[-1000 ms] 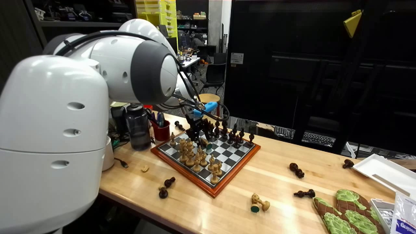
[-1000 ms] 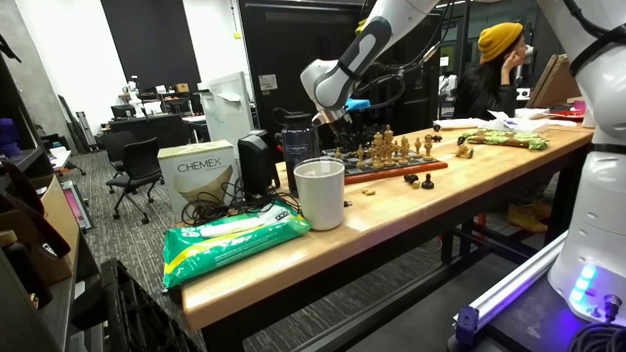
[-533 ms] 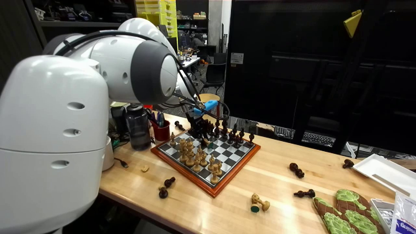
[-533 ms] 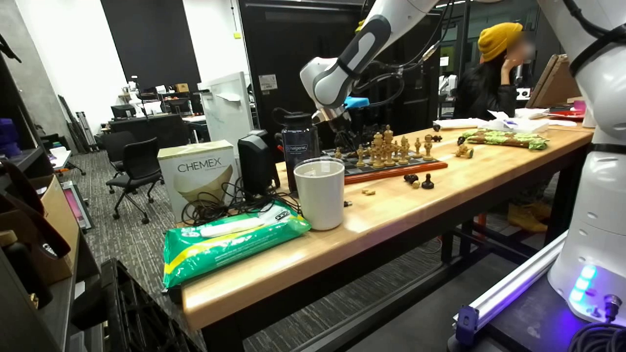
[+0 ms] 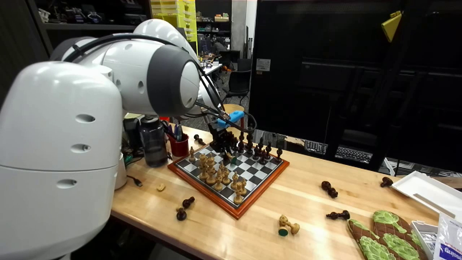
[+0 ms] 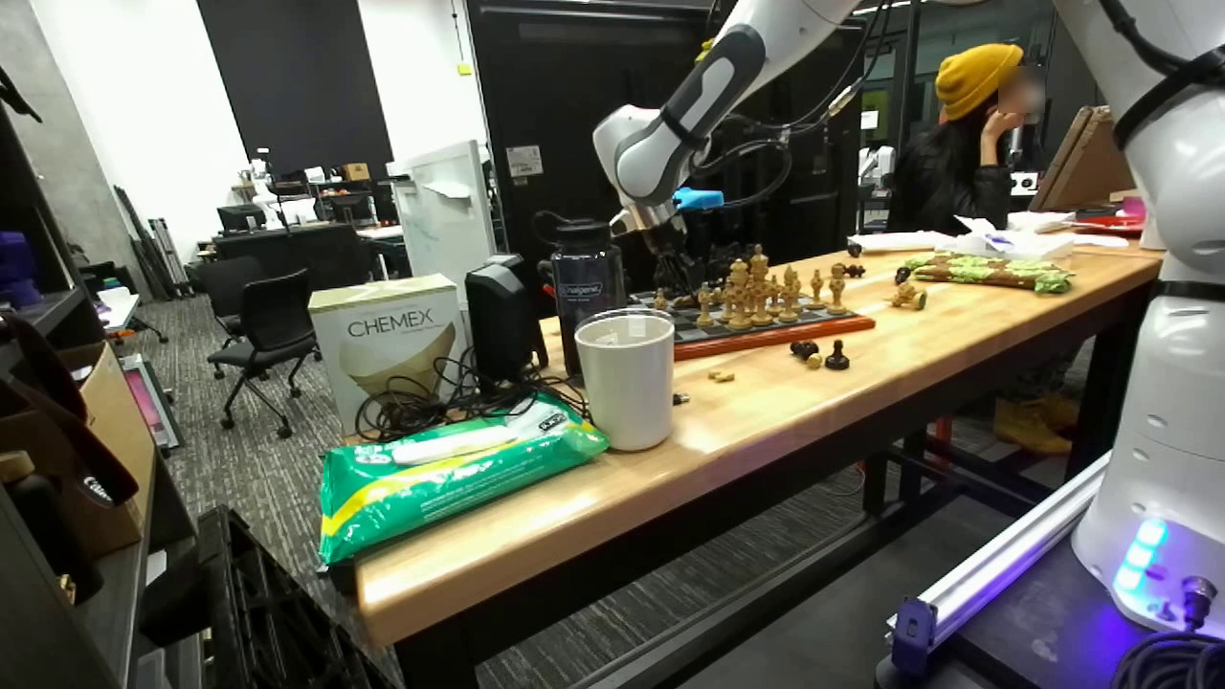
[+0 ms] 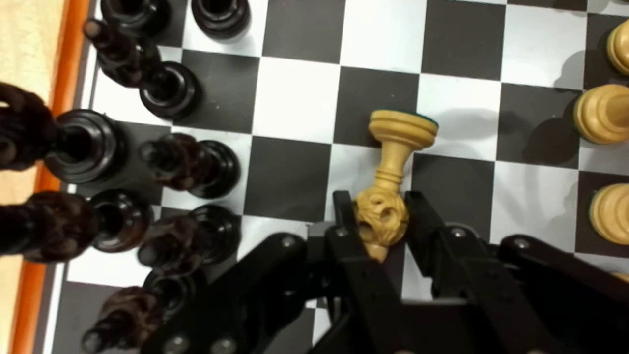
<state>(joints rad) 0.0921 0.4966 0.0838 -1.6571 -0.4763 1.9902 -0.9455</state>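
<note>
In the wrist view, my gripper [image 7: 377, 194] is shut on the carved round head of a light wooden chess piece [image 7: 394, 147]. The piece lies tipped over, its green-bottomed base pointing away from the fingers. Whether it touches the board cannot be told. In an exterior view, the same piece [image 5: 231, 158] shows under the dark gripper [image 5: 224, 151] over the chessboard [image 5: 263, 186]. Dark pieces [image 7: 110, 216] stand close on one side of the gripper, and light pieces [image 7: 607, 113] stand on the opposite side, a few squares away.
Loose dark pieces [image 5: 329, 189] and light pieces [image 5: 284, 225] lie on the table. A bottle [image 5: 153, 142] and a red pen cup [image 5: 179, 146] stand beside the board. A white mug [image 6: 625, 383], a wipes pack [image 6: 459, 469] and a leaf-patterned mitt [image 5: 397, 238] are farther off.
The jaws have come together on the light piece, which has shifted slightly. Since then the arm has moved a little to the right in an exterior view.
</note>
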